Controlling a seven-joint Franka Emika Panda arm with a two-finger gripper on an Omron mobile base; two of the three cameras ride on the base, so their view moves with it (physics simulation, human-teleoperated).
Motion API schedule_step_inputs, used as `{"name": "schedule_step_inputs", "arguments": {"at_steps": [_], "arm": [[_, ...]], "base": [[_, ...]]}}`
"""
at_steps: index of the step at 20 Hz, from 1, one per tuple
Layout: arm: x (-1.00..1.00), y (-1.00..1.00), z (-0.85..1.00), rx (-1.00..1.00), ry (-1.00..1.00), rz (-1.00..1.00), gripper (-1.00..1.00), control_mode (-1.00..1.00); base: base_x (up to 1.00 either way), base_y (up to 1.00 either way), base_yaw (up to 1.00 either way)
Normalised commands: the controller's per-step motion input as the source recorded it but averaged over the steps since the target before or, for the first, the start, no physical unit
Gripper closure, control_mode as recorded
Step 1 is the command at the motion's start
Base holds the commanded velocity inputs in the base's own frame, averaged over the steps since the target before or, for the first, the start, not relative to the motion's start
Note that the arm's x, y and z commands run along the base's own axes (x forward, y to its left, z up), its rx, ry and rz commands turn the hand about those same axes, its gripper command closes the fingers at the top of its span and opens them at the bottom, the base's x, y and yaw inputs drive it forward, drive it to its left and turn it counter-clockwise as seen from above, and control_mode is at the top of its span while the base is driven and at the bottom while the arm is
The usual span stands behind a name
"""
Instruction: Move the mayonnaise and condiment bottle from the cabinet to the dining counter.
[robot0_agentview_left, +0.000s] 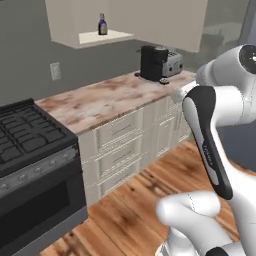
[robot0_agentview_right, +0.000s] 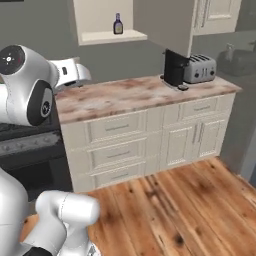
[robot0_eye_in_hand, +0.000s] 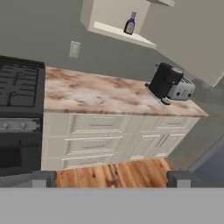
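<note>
Dark finger tips of the hand (robot0_eye_in_hand: 112, 178) stand spread, nothing between them, well back from the tabletop (robot0_eye_in_hand: 100, 94). Far beyond, up in the open cabinet (robot0_agentview_left: 75, 22), the bottle (robot0_agentview_left: 102, 24) stands upright on the pale shelf (robot0_eye_in_hand: 120, 33). Coffee maker (robot0_agentview_right: 174, 68) and toaster (robot0_agentview_right: 199, 68) sit touching at the tabletop's right end; stove (robot0_agentview_left: 25, 135) at left.
</note>
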Motion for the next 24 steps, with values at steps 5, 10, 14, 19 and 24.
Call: {"name": "schedule_step_inputs", "arguments": {"at_steps": [5, 10, 14, 19, 24], "arm": [[0.0, 0.0, 0.0, 0.0, 0.0, 0.0, -1.0, 1.0], [0.0, 0.0, 0.0, 0.0, 0.0, 0.0, -1.0, 1.0], [0.0, 0.0, 0.0, 0.0, 0.0, 0.0, -1.0, 1.0], [0.0, 0.0, 0.0, 0.0, 0.0, 0.0, -1.0, 1.0], [0.0, 0.0, 0.0, 0.0, 0.0, 0.0, -1.0, 1.0]], "base": [[1.0, -0.55, 0.44], [1.0, -0.67, 0.39], [1.0, -0.75, 0.37], [0.97, -0.48, 0.21], [0.9, -0.03, 0.07]]}}
